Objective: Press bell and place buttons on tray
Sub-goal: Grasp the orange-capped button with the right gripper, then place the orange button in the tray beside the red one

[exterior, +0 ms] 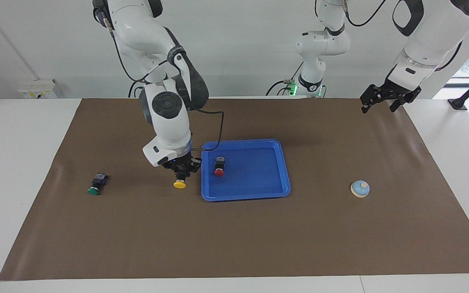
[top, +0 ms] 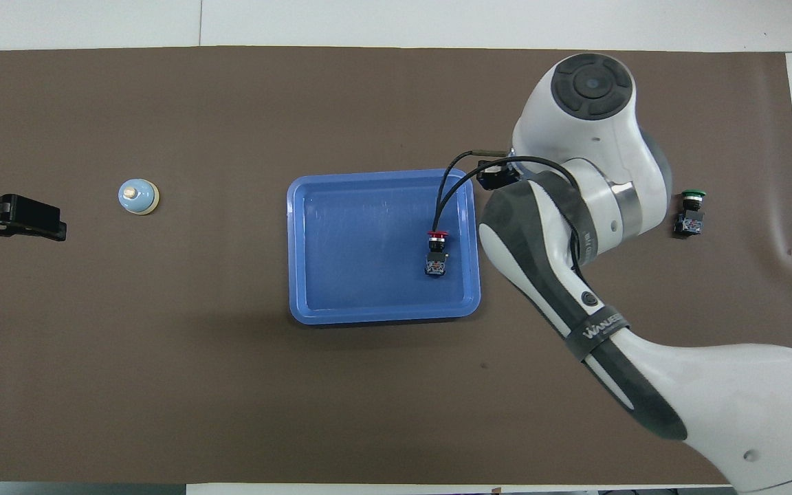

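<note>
my left tool [exterior: 385, 103] waits up in the air over the edge of the brown mat [exterior: 234, 236] at the left arm's end of the counter [exterior: 23, 134], its fingers spread wide and holding nothing; in the overhead view it shows only as a dark shape at the edge. the bright-blue tray [exterior: 283, 171] lies flat in the middle of the mat, and the red button [exterior: 219, 166] lies on its side inside it, close to the rim that faces the right arm's end, its black body toward the robots and its red cap pointing away. my right tool [exterior: 181, 174] is clenched on the black body of the yellow button [exterior: 180, 184], carrying it clear of the mat with the yellow cap hanging lowest, over the bare mat just beside the tray's rim on the right arm's side; from overhead my own arm hides both tool and button. the green button [exterior: 96, 184] lies on its side on the mat, well apart from the tray toward the right arm's end, cap pointing away from the robots. farthest out lies the light-blue bell [exterior: 360, 189] with its cream knob, upright on the mat toward the left arm's end, well apart from the tray and from my left tool.
</note>
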Robot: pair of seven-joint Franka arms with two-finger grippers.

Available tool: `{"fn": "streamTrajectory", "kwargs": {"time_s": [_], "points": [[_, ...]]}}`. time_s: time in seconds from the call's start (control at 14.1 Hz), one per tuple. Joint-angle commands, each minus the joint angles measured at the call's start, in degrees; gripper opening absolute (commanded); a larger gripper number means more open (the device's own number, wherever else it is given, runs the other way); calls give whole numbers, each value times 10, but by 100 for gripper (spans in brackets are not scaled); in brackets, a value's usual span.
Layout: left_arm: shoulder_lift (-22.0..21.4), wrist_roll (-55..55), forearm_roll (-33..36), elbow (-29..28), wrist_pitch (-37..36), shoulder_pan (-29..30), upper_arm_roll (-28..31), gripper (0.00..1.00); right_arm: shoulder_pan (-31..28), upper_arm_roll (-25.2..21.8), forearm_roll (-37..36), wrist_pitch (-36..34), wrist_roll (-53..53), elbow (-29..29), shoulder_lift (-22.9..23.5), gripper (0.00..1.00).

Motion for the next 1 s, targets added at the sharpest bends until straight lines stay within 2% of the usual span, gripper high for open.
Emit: {"fn": "streamTrajectory", "kwargs": {"time_s": [0.0, 0.43, 0.64, 0.78, 0.92], "points": [[0, -4, -8, 3, -7, 1, 3, 100, 51, -1, 30, -4, 48, 19, 10, 0], [0, -4, -8, 3, -7, 1, 3, 100, 154, -3, 36, 67, 136, 7, 51, 0], [0, -4, -8, 3, -7, 1, 3, 100, 154, -2, 34, 119, 136, -41, 51, 0], [0, -4, -8, 3, -7, 1, 3, 100, 154, -2, 34, 171, 137, -98, 36, 0], [0, -4, -8, 3, -7, 0, 3, 100, 154, -2, 34, 179, 138, -115, 30, 0]]}}
